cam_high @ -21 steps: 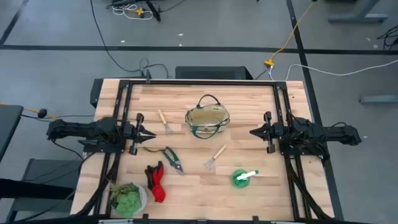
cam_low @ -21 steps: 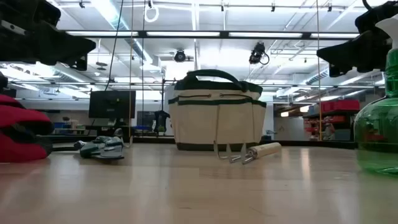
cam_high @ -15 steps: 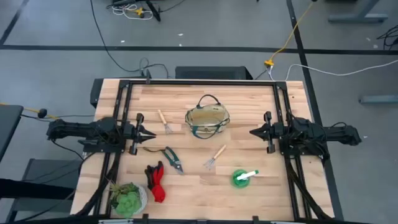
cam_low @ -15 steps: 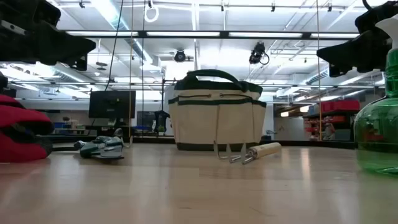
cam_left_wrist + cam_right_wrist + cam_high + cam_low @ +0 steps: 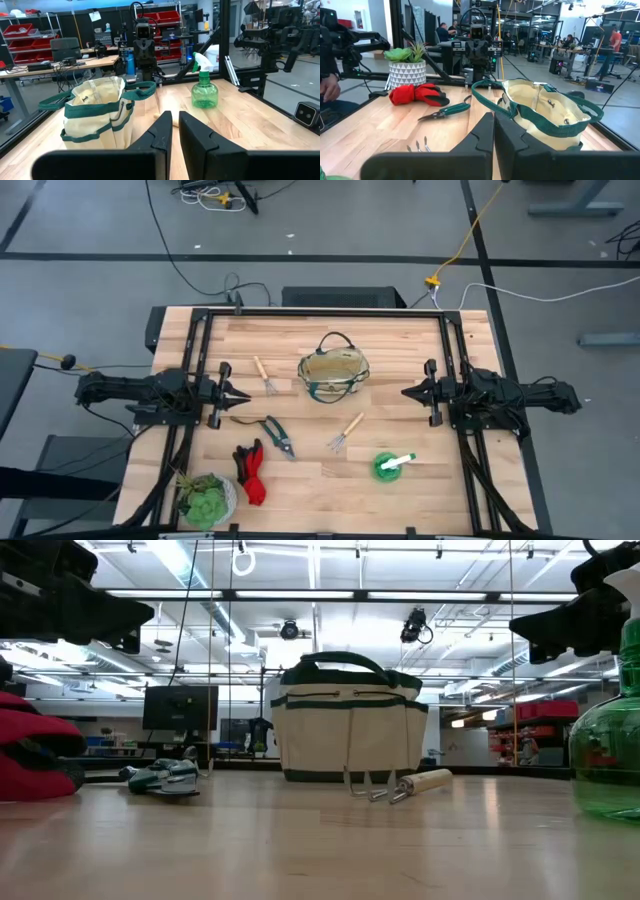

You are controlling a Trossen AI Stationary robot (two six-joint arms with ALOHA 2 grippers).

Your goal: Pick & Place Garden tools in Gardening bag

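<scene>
The gardening bag stands upright on the wooden table, toward its far edge, with its mouth open and its dark green handles looped above; every other thing is placed from it. The left gripper hangs at the bag's left with its fingers nearly together, a thin gap between them, and nothing held; the right gripper hangs at the bag's right with its fingers pressed together and empty. One wooden-handled hand fork lies just left of the bag; the second hand fork lies just in front of it, tines pointing away from the bag; the green-handled pruning shears lie in front of the bag and to its left; the red-and-black gloves lie farther out in the same direction; the green spray bottle with its white trigger head stands in front of the bag and to its right; a leafy plant in a pale patterned pot stands at the near left corner, well apart from the bag.
</scene>
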